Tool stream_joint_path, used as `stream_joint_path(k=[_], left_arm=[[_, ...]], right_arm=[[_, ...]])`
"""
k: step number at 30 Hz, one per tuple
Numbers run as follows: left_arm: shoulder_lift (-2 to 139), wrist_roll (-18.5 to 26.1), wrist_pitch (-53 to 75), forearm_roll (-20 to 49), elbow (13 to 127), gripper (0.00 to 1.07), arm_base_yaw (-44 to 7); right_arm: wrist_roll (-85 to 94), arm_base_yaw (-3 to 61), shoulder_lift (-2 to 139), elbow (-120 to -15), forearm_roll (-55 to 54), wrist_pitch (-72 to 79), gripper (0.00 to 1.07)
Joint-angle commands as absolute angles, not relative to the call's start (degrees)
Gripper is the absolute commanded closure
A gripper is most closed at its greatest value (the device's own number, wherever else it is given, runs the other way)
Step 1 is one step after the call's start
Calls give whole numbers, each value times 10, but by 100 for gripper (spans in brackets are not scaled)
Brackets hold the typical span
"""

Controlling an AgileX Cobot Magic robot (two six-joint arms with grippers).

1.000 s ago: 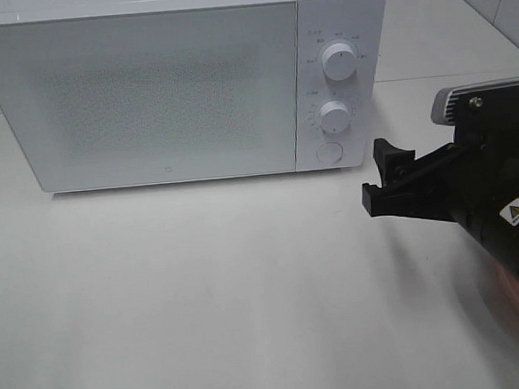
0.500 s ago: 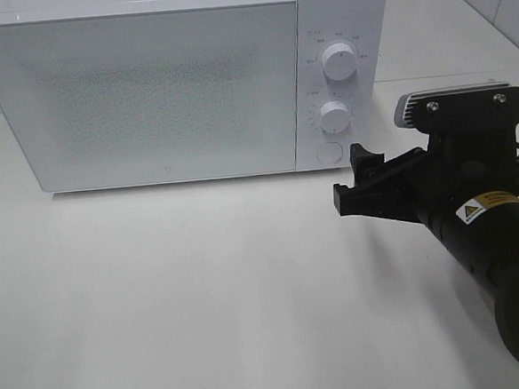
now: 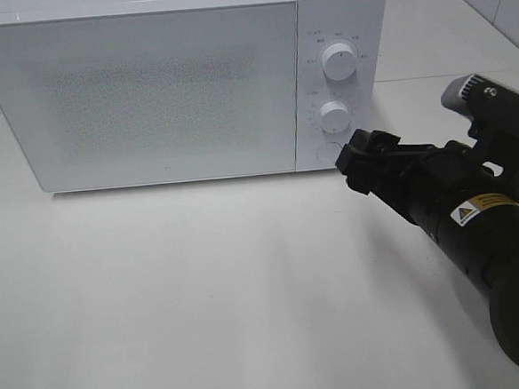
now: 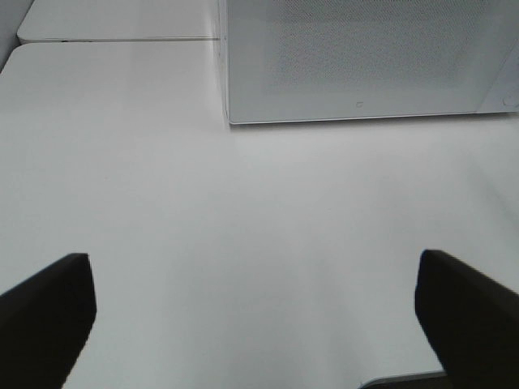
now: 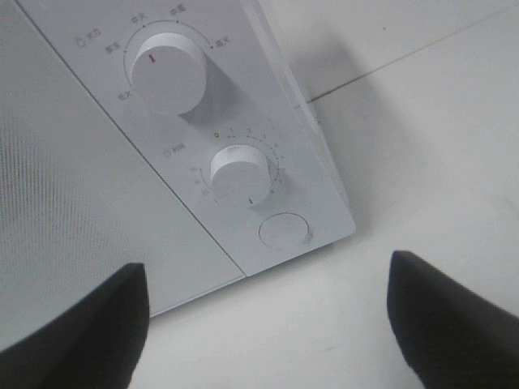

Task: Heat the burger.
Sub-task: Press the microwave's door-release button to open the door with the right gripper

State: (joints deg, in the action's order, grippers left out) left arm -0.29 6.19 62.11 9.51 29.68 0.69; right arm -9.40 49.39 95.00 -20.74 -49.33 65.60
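The burger is not in any view. The white microwave (image 3: 163, 94) stands at the back of the table with its door shut. It also shows in the left wrist view (image 4: 365, 57) and the right wrist view (image 5: 81, 203). My right gripper (image 3: 357, 156) is open and empty, its fingertips just to the right of the round door button (image 3: 328, 152) at the panel's lower end. In the right wrist view the gripper (image 5: 266, 265) points at that button (image 5: 284, 230). My left gripper (image 4: 253, 258) is open and empty over bare table, in front of the microwave.
Two white knobs sit on the microwave's control panel, the upper knob (image 3: 337, 62) and the lower knob (image 3: 334, 116). The white table (image 3: 204, 296) stretches in front. The right arm's black body (image 3: 485, 232) fills the right side.
My right arm has moved left and toward the microwave and rolled its wrist. Its fingertips now sit by the round door button. The pink patch under the arm is mostly hidden now.
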Motion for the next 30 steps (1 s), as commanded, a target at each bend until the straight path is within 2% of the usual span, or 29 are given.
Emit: stream_joint_path(k=[1,3,6,8,9,11,14,15,16,17,19,25,30], left_arm=[[-13,60,612,98,295,7,5],[-13,60,612,98,295,7,5],[-13,60,612,98,295,7,5],[-13,60,612,98,295,7,5],[-13,60,612,98,295,7,5],[-13,60,612,98,295,7,5],[-13,60,612,98,295,7,5],[-13,60,612,98,295,7,5],[-13,60,612,98,295,7,5],[-13,60,612,98,295,7,5],[-13,60,612,98,295,7,5],[-13,60,612,98,295,7,5],[-13,60,612,98,295,7,5]], right_arm=[[-162,497,949,-211,-488,654,32],[-252,497,949,-211,-488,650,36],[-276,497,949,-211,-488,650,37],[-345,497,949,-211,-488,650,44],[-345,497,949,-211,-488,650,44],[-455,497,949,-211,-488,650,57],[-481,497,949,-211,-488,650,62],[-525,497,949,-211,-488,649,71],[-546,497,949,-211,-488,645,75],[-546,497,949,-211,-488,645,75],[-630,497,949,-211,-488,622,89],[-735,497,949,-211,-469,602,97],[-765,497,949,-211,-450,602,100]])
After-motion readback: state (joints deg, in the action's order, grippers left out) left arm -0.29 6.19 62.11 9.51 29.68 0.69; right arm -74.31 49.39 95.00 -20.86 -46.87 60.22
